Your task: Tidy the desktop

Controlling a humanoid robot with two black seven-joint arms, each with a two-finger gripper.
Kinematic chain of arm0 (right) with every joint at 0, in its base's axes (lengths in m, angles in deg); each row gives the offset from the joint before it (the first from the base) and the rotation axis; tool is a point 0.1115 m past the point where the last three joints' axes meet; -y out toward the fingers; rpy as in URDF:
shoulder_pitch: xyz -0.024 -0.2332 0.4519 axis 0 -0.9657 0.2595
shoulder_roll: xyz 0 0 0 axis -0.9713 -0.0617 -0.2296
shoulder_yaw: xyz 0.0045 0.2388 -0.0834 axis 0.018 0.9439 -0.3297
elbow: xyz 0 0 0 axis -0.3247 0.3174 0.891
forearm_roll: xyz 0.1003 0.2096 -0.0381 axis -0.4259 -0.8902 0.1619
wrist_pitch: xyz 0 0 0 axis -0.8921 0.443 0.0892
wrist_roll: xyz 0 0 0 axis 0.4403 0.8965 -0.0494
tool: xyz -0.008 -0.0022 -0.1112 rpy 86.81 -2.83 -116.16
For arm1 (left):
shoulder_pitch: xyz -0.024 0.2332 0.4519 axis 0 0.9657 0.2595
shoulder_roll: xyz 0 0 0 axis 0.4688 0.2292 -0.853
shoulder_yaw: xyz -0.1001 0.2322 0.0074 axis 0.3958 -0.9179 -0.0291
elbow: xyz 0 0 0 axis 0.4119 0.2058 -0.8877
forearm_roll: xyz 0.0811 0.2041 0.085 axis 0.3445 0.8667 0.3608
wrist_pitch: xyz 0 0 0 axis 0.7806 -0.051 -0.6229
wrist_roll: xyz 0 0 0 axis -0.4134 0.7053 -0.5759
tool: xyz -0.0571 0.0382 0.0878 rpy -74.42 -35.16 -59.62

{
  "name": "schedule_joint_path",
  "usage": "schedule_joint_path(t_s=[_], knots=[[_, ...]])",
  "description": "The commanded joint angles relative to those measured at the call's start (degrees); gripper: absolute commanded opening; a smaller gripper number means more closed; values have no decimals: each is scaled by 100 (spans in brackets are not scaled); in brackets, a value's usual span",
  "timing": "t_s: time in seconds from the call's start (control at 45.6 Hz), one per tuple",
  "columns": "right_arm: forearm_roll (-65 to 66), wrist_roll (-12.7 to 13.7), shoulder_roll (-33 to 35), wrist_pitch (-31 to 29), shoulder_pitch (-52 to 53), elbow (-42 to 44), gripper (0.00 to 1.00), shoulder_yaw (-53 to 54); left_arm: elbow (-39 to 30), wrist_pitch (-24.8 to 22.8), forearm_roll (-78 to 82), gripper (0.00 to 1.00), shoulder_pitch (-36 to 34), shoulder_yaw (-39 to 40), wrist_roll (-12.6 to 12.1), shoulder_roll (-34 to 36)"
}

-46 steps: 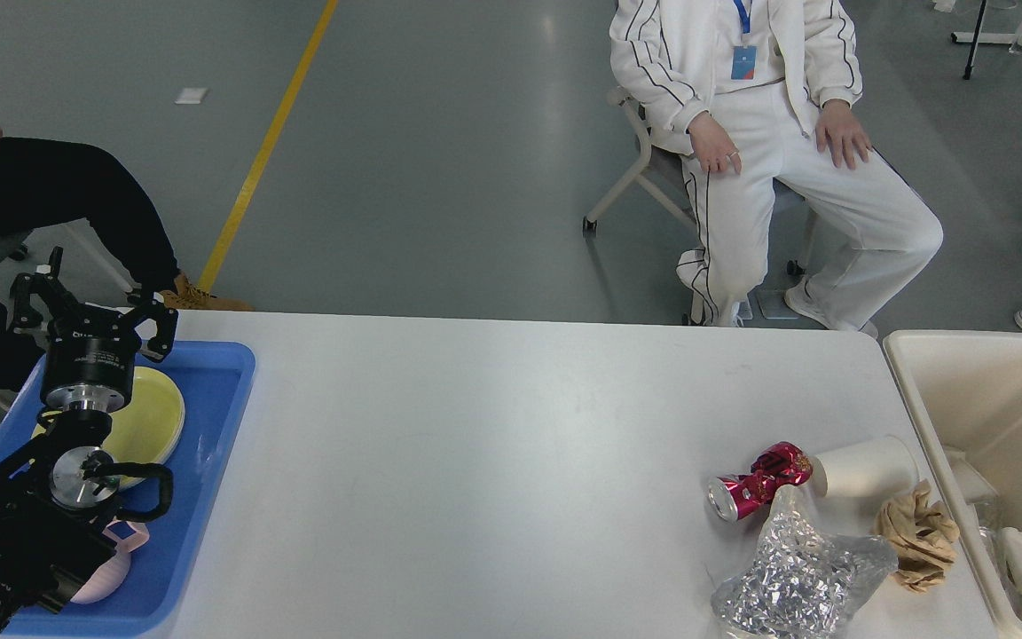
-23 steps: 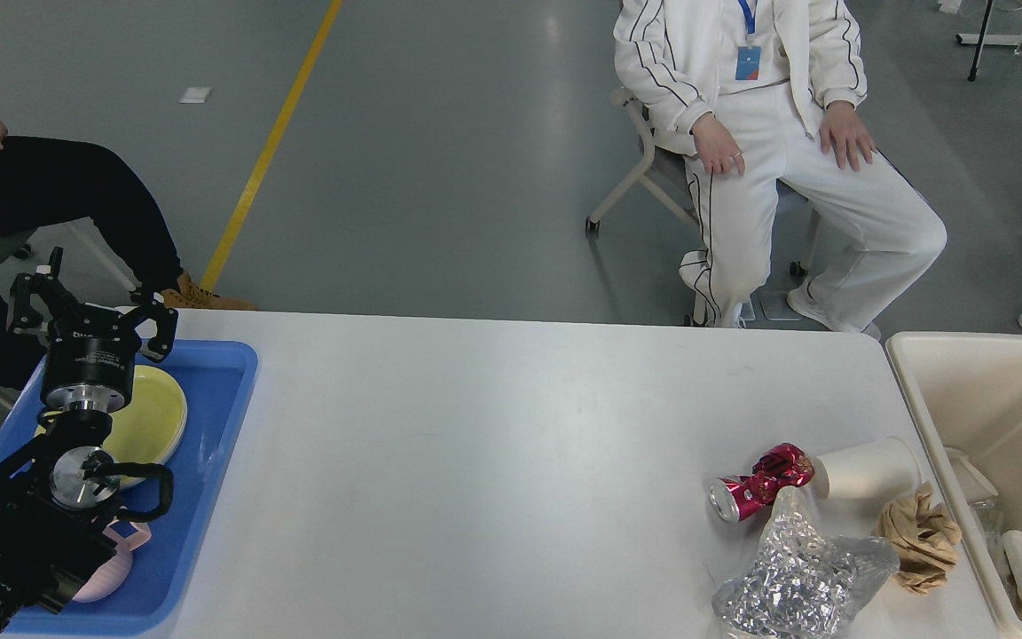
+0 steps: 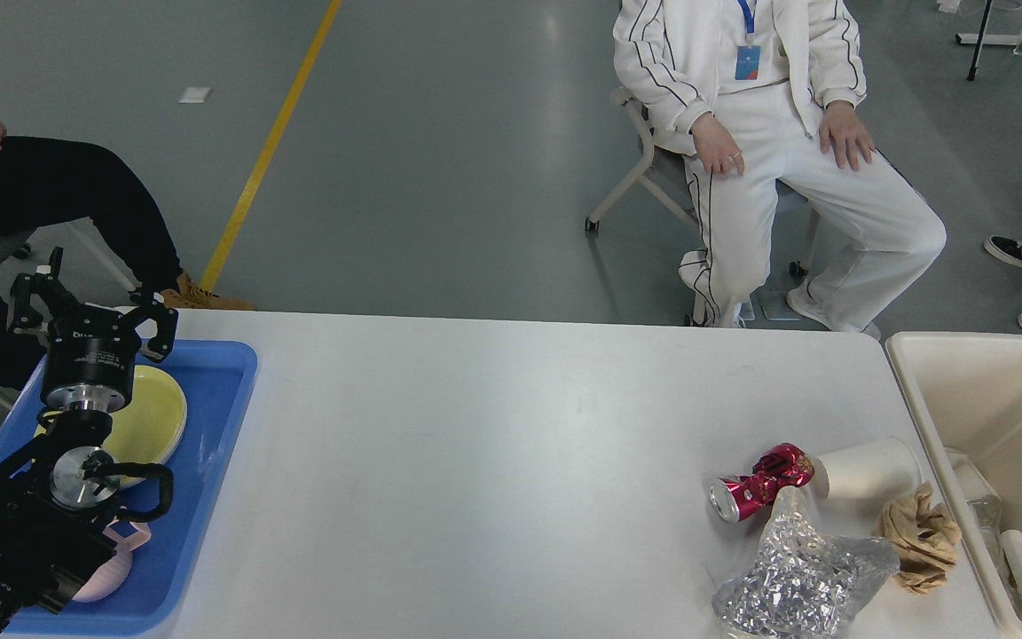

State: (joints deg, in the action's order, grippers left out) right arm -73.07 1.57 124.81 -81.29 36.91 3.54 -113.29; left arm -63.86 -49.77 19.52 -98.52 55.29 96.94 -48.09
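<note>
Desktop (image 3: pixel 493 461) litter: one can (image 3: pixel 758 482), one cup (image 3: pixel 866 468)

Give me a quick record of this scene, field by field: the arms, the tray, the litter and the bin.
left gripper: open, empty, above blue tray
right gripper: not in view
tray contents: yellow plates, pink item, partly hidden
litter on desktop: crushed red can, paper cup on its side, foil bag, crumpled brown paper
cream bin: already holds some trash
</note>
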Motion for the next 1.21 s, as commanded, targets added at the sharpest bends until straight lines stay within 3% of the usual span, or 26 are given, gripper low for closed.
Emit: schedule_joint_path(t_s=[0.0, 1.183], knots=[[0, -8, -13, 0, -4, 8, 100, 23, 0, 0, 8, 96, 0, 0, 0, 1], [0, -8, -22, 0, -39, 8, 100, 251, 0, 0, 8, 96, 0, 0, 0, 1]])
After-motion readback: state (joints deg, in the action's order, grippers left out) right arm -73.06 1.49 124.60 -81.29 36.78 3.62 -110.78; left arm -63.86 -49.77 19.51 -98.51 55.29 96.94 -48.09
